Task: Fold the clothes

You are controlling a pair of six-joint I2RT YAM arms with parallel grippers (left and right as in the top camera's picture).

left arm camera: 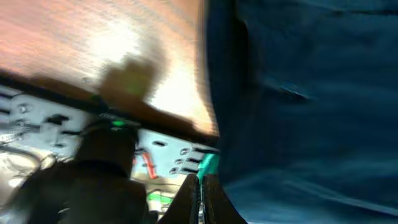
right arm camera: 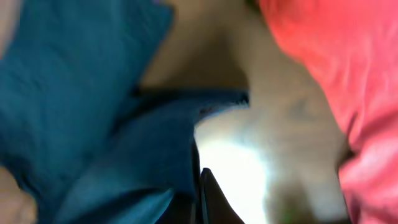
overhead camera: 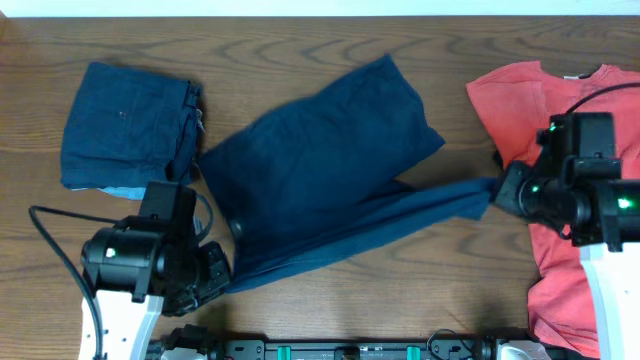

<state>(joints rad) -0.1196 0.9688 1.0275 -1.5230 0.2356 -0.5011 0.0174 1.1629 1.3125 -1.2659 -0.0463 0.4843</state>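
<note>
Dark navy shorts (overhead camera: 320, 170) lie spread in the middle of the table, one long edge pulled into a straight band between my two grippers. My left gripper (overhead camera: 222, 272) is shut on the shorts' lower left corner; in the left wrist view its jaws (left arm camera: 200, 202) are pressed together with navy cloth (left arm camera: 298, 93) beside them. My right gripper (overhead camera: 497, 190) is shut on the band's right end. In the right wrist view the navy cloth (right arm camera: 81, 81) covers the left finger of that gripper (right arm camera: 200, 193). A coral-red T-shirt (overhead camera: 520, 100) (right arm camera: 323, 56) lies crumpled at the right, partly under the right arm.
A folded dark navy piece (overhead camera: 125, 125) sits at the back left, with a bit of light blue cloth (overhead camera: 118, 190) showing under its near edge. A metal rail with green fittings (overhead camera: 350, 350) (left arm camera: 37, 124) runs along the wooden table's (overhead camera: 300, 40) front edge.
</note>
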